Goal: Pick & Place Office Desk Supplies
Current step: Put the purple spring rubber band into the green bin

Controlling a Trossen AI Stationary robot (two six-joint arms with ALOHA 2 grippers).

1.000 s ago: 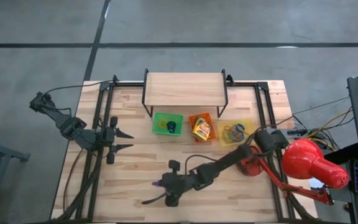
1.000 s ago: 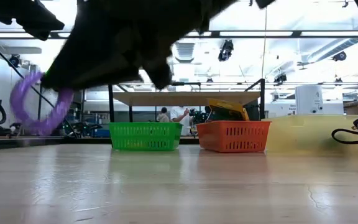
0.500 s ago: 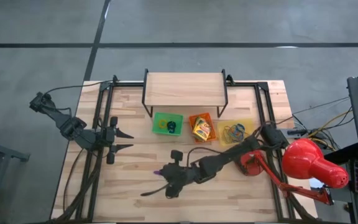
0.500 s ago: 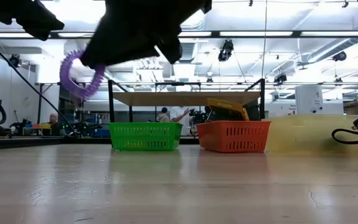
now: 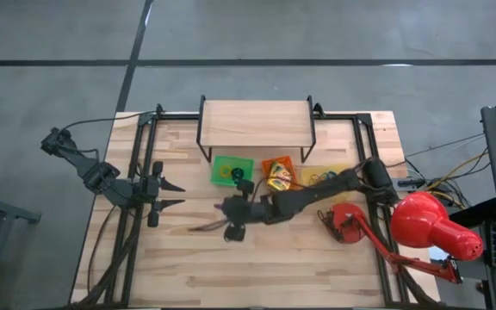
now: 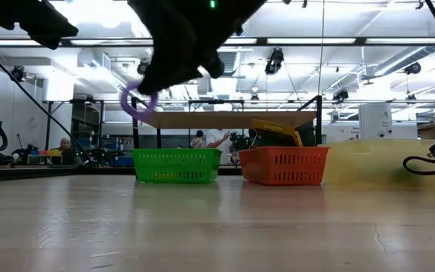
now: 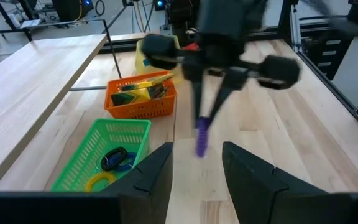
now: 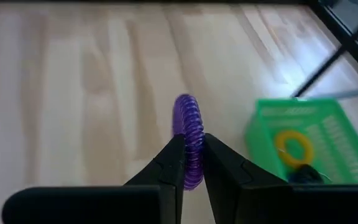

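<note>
High view: the right tool (image 5: 223, 207) reaches across the tabletop (image 5: 265, 267) and hangs near the green tray (image 5: 232, 171), at about seven o'clock from it, likely because that tray already holds loops. The left tool (image 5: 176, 195) waits at nine o'clock, fingers apart.

Low view: the purple loop (image 6: 137, 103) dangles well clear of the wood, so it should clear the tray wall.

Left wrist view: the loop hangs edge-on beneath the right tool.

Right wrist view: the fingers (image 8: 174, 163) are clamped on the loop's lower arc, leaving the ring upright and free.
</note>
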